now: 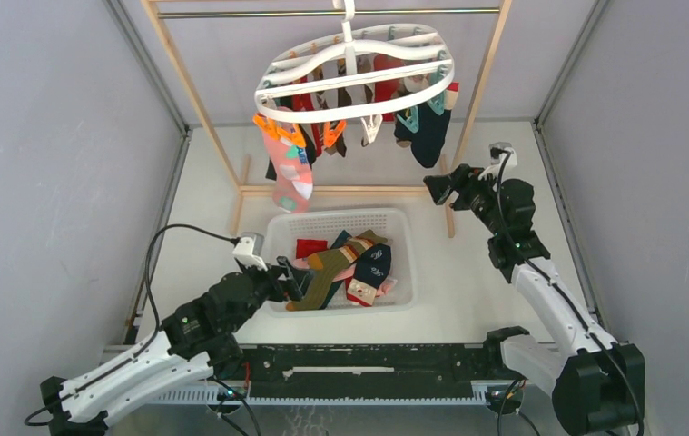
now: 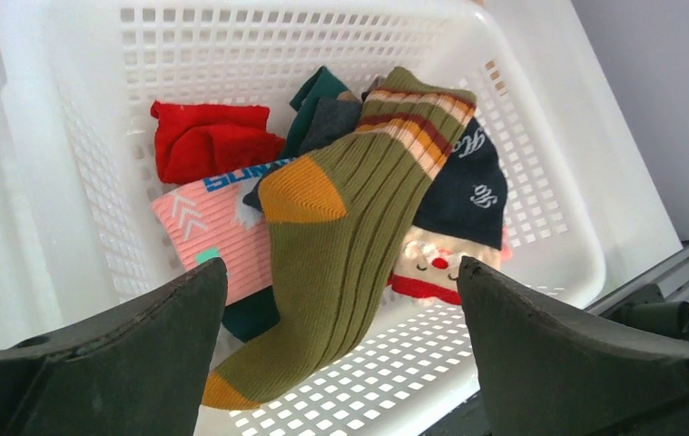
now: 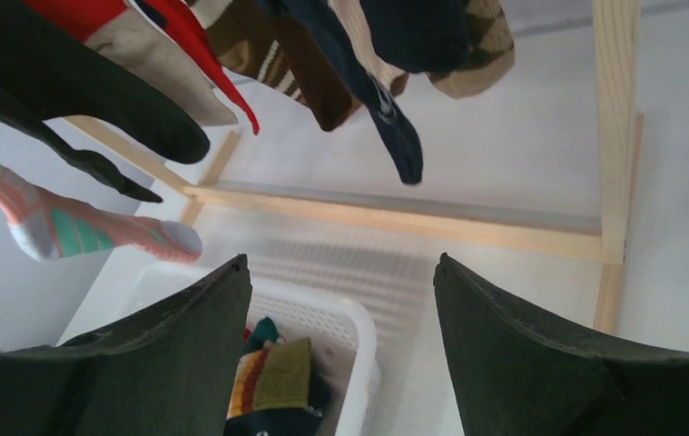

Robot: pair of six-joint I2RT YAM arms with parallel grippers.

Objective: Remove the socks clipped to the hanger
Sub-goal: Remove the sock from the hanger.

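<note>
The white oval hanger [image 1: 356, 74] hangs from a metal rod at the top, with socks clipped under it: a salmon pink one [image 1: 291, 165], red ones [image 1: 307, 104] and a dark navy one [image 1: 427, 127]. From below, the right wrist view shows the pink sock [image 3: 68, 227] and a navy sock [image 3: 386, 118] dangling. My right gripper [image 1: 438, 189] is open, raised just right of and below the navy sock, empty. My left gripper [image 1: 293, 282] is open at the basket's near left rim; an olive sock [image 2: 349, 245] lies loose in the basket beyond its fingers.
A white mesh basket [image 1: 277, 232] in mid-table holds several loose socks, among them red [image 2: 209, 136], pink [image 2: 218, 227] and navy [image 2: 467, 195]. A wooden rack frame [image 1: 345, 192] stands behind it, with an upright post [image 1: 477, 118] close to my right gripper.
</note>
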